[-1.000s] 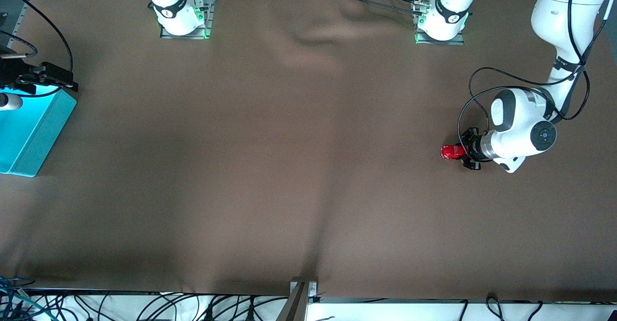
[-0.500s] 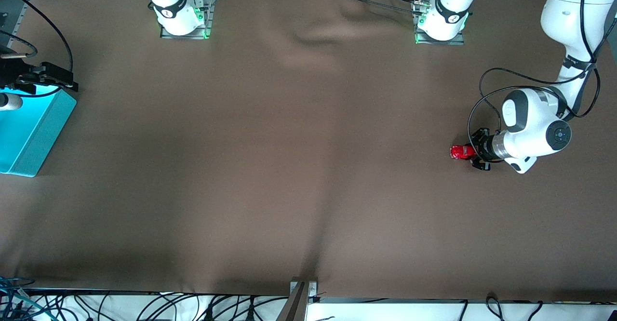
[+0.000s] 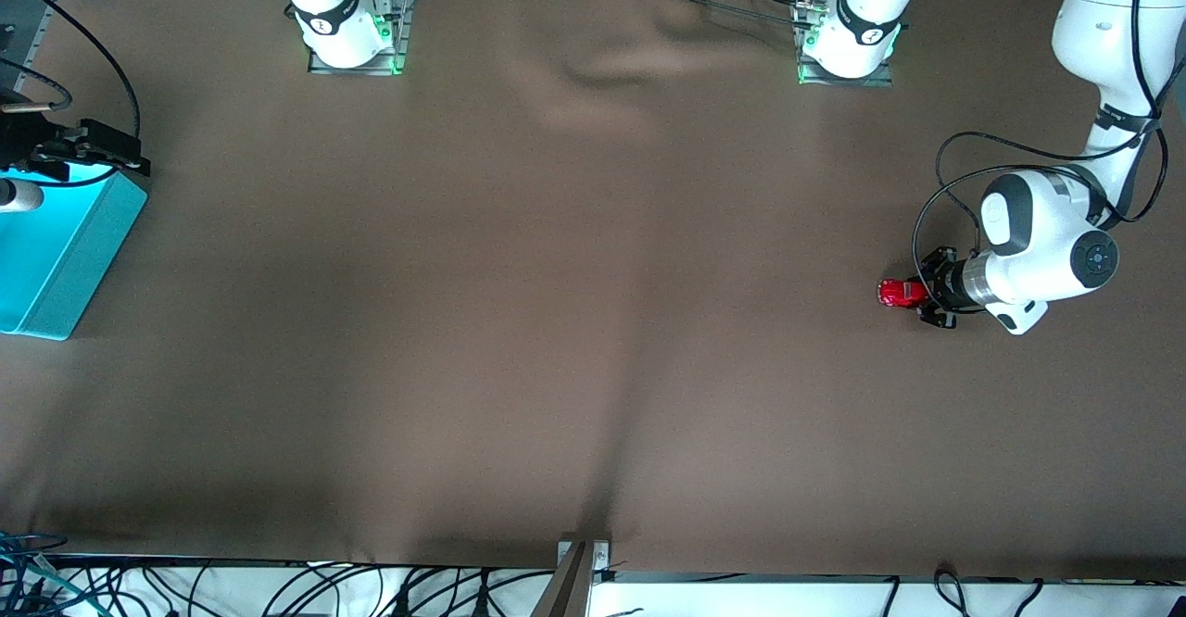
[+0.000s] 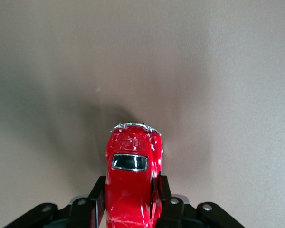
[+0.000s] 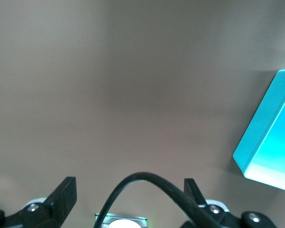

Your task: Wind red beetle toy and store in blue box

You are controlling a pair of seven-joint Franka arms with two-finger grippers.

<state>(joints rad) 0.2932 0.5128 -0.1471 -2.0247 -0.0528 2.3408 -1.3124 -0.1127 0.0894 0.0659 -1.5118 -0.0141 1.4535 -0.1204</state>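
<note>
The red beetle toy (image 3: 899,294) is a tiny glossy car low over the brown cloth, toward the left arm's end of the table. My left gripper (image 3: 915,294) is shut on its rear half. In the left wrist view the black fingers (image 4: 99,202) press both flanks of the toy (image 4: 130,166), and its nose points away from the hand. The blue box (image 3: 88,260) lies at the right arm's end of the table. My right gripper (image 3: 116,156) hangs open over the box's farther corner with nothing between its fingers (image 5: 65,192). The right wrist view shows one corner of the box (image 5: 261,137).
Brown cloth (image 3: 556,321) covers the table, with a wrinkle (image 3: 611,66) between the two arm bases. A metal bracket (image 3: 582,561) and loose cables sit at the edge nearest the front camera. A black cable (image 5: 147,183) loops across the right wrist view.
My left gripper has drawn the red beetle toy along the cloth toward the left arm's end of the table. The right arm has not moved.
</note>
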